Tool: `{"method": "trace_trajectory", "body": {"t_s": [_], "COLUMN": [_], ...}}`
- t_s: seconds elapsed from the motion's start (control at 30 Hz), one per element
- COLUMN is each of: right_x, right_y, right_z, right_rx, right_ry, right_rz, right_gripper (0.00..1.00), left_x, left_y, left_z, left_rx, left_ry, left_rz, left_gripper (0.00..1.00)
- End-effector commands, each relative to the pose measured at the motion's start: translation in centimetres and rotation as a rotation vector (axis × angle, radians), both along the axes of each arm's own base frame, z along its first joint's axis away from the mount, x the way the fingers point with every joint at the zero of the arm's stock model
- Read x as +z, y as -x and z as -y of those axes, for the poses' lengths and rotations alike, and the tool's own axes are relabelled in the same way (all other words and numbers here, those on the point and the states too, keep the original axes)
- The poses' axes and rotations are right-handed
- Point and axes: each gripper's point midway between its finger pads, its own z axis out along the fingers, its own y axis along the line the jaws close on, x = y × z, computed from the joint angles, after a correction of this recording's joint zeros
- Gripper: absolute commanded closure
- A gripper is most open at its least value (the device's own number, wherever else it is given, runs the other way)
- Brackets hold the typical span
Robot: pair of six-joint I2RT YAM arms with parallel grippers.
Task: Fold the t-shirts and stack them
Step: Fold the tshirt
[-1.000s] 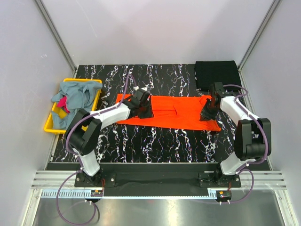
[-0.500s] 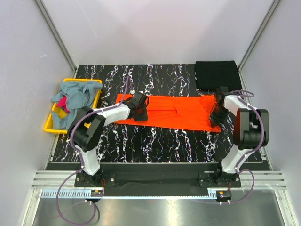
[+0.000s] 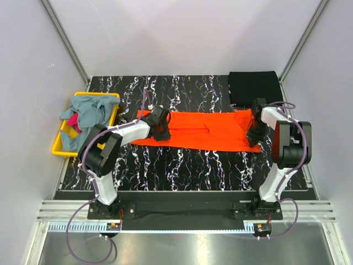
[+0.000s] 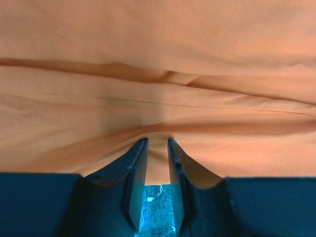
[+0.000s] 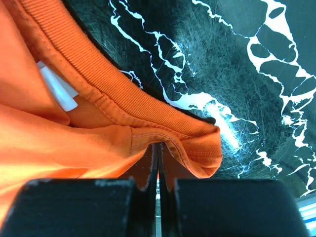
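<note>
Here's the orange t-shirt (image 3: 204, 131), stretched out as a long flat strip across the middle of the black marbled table (image 3: 182, 165), with an arm at each end. The left gripper (image 3: 160, 126) is down at the shirt's left end. From its wrist view, the claw (image 4: 157, 165) is narrowed to a slim gap, with orange cloth beneath the fingers (image 4: 136, 170) and creases running across the fabric beyond.

Over on the right, the right gripper (image 3: 253, 132) is down at the shirt's other end. Its wrist camera shows the claw (image 5: 158, 163) squeezed almost fully together on the orange hem, just below the ribbed collar (image 5: 123, 106). A white label (image 5: 57, 89) peeks out inside the neckline, and bare marbled table fills the view past the collar.

At the far right corner, a black t-shirt (image 3: 253, 87) lies folded flat, just beyond the right arm. Out at the left edge sits the yellow bin (image 3: 57, 148), with a grey-blue t-shirt (image 3: 91, 110) heaped in it and a magenta t-shirt (image 3: 73, 122) poking out from underneath.
</note>
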Motion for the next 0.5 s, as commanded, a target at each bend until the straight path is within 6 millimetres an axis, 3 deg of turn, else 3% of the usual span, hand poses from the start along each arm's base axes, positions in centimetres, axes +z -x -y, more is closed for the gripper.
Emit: {"method": "trace_trajectory", "body": {"t_s": [0.0,0.13,0.23,0.33,0.47], "right_x": [0.1,2.0,3.2,4.1,5.3], "right_y": [-1.2,-2.1,-2.2,-1.4,-0.2], "right_z": [1.4,0.0,-1.3,-1.0,-0.2], "right_rx": [0.009,-0.028,-0.061,-0.056,-0.042], "right_ry": [0.055,-0.02,-0.087,-0.071,-0.024], "right_rz": [0.037,0.123,0.182,0.18,0.16], "right_gripper": [0.98,0.94,0.94,0.94,0.94], "left_x": [0.3,5.1,7.4,7.9,6.6], "left_y": [0.6,-0.3,-0.6,-0.7,-0.9], "left_z": [-1.6,0.5,1.6,1.2,-1.2], "left_rx": [0.024,-0.031,-0.069,-0.061,0.003], "left_ry": [-0.031,0.086,0.146,0.14,0.096], "left_rz": [-0.009,0.079,0.105,0.119,0.094], "left_gripper": [0.7,0.67,0.66,0.66,0.67]}}
